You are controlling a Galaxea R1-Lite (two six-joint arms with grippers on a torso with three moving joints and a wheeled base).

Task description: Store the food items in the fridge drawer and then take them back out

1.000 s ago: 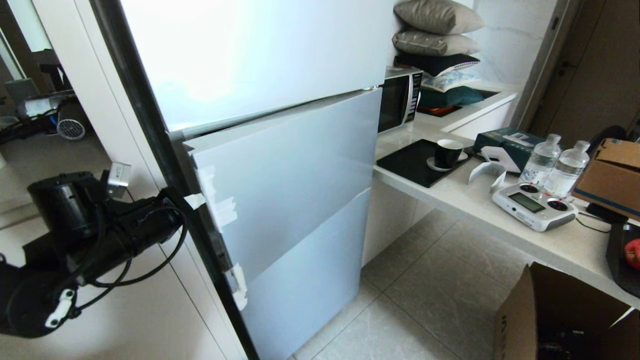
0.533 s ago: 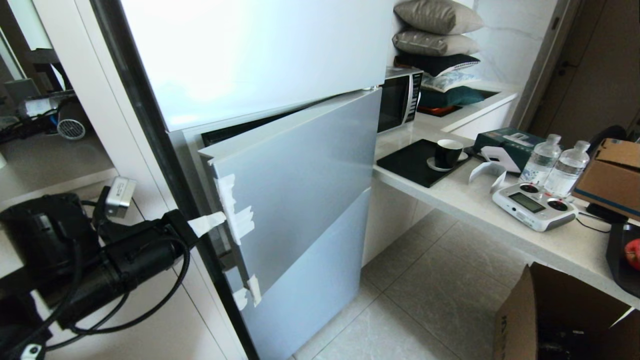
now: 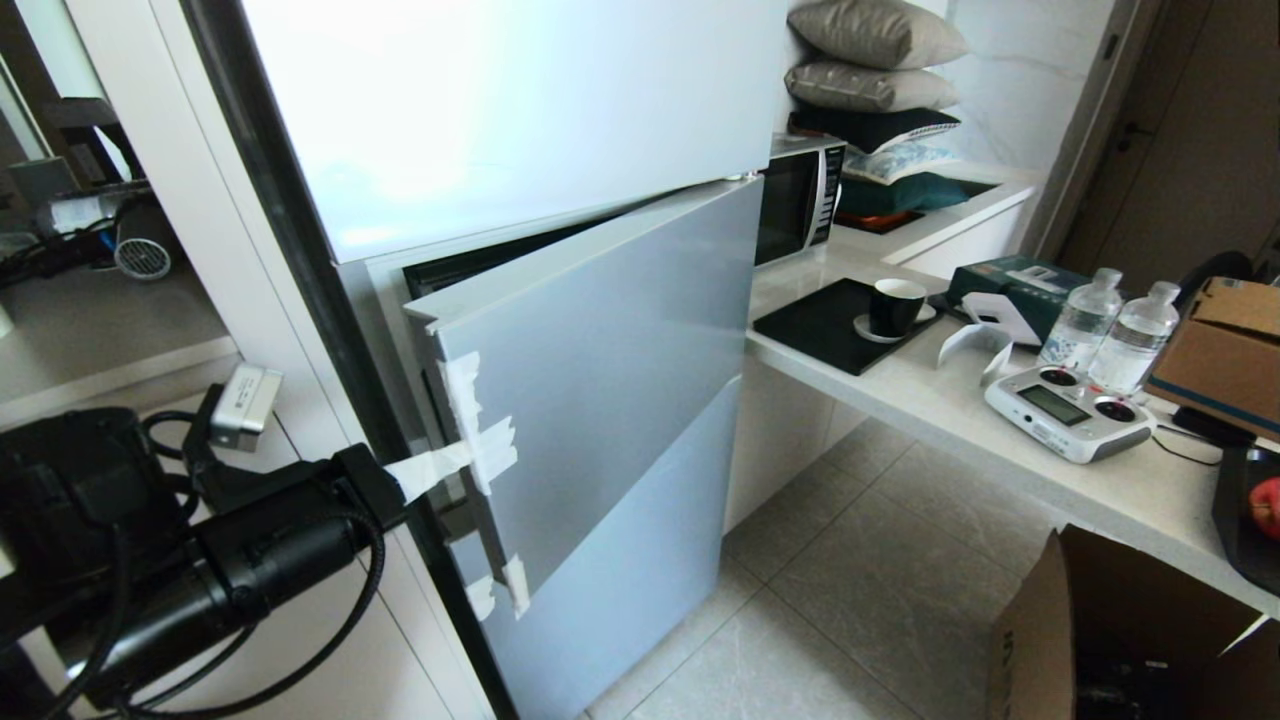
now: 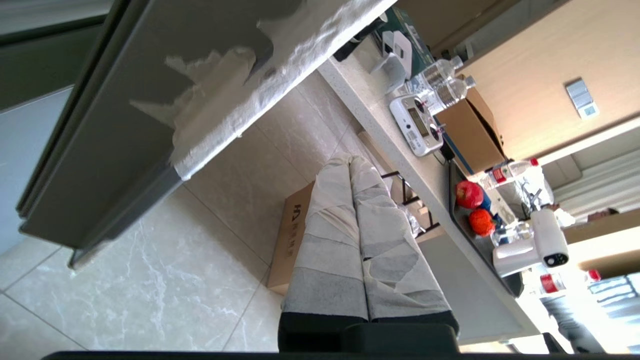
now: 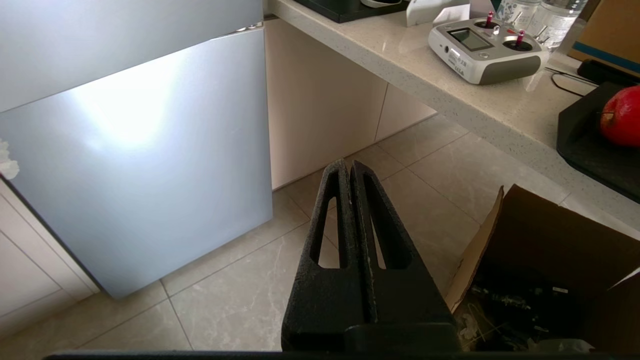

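Beside the counter (image 3: 1000,420), fridge drawer (image 3: 600,380) edge meets left fingers (image 3: 425,470).

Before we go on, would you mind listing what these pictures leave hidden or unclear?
- Inside of the fridge drawer: the head view shows only a dark slot above its front panel.
- Second fruit: in the head view the red fruit is cut by the right edge and its neighbour is out of frame; the left wrist view shows both, small.
- Left gripper: whether its taped fingers touch the drawer's taped edge cannot be told.
- Cardboard box contents: dark, unclear.
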